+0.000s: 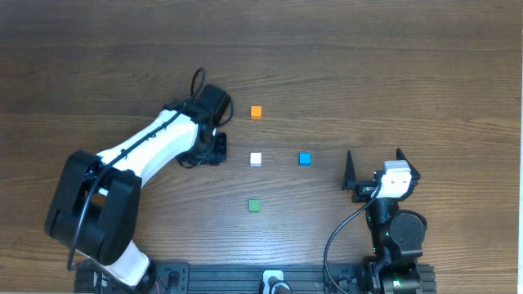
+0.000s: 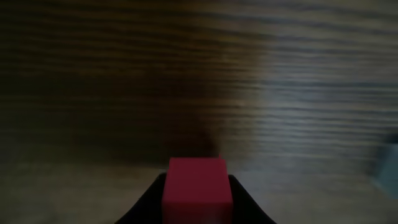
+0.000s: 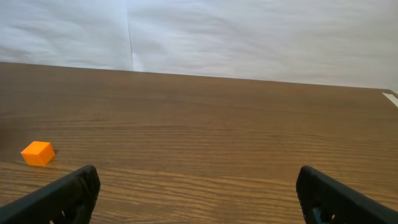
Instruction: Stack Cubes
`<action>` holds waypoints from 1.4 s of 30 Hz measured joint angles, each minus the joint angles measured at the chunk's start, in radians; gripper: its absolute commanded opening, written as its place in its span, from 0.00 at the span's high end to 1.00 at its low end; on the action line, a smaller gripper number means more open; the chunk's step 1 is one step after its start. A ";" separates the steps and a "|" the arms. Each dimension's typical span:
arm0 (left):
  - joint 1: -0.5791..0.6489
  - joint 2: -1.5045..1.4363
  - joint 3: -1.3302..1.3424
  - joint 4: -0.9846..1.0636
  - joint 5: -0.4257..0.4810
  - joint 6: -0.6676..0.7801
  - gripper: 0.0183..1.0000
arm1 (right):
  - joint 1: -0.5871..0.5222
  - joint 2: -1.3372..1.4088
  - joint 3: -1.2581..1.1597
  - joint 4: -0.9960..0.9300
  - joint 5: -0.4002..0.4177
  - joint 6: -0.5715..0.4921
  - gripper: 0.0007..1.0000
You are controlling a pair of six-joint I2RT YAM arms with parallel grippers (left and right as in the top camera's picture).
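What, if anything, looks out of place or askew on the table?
Nothing stands out. The orange cube, white cube, blue cube and green cube sit flat and apart on the table; the left gripper holds a red cube.

An orange cube (image 1: 257,112), white cube (image 1: 256,159), blue cube (image 1: 305,158) and green cube (image 1: 254,206) lie apart on the table (image 1: 409,65). The left gripper (image 1: 212,148) is near the white cube. The right gripper (image 1: 373,155) has its fingers spread.

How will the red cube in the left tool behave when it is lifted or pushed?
The red cube looks rigid with flat faces, so it probably slides rather than rolls. It is small inside the left tool, so it is likely light. Its smooth sides may slip if the grip is loose.
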 measured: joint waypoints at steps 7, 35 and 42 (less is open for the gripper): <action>-0.116 0.001 0.239 -0.119 0.002 -0.105 0.98 | 0.000 0.000 0.000 0.000 0.000 0.000 0.01; -0.303 0.118 0.282 -0.118 -0.019 -0.352 0.98 | 0.000 0.000 0.000 0.000 0.000 0.000 0.01; -0.303 0.157 0.282 -0.112 -0.031 -0.353 0.98 | 0.000 0.000 0.000 0.000 0.000 0.000 0.01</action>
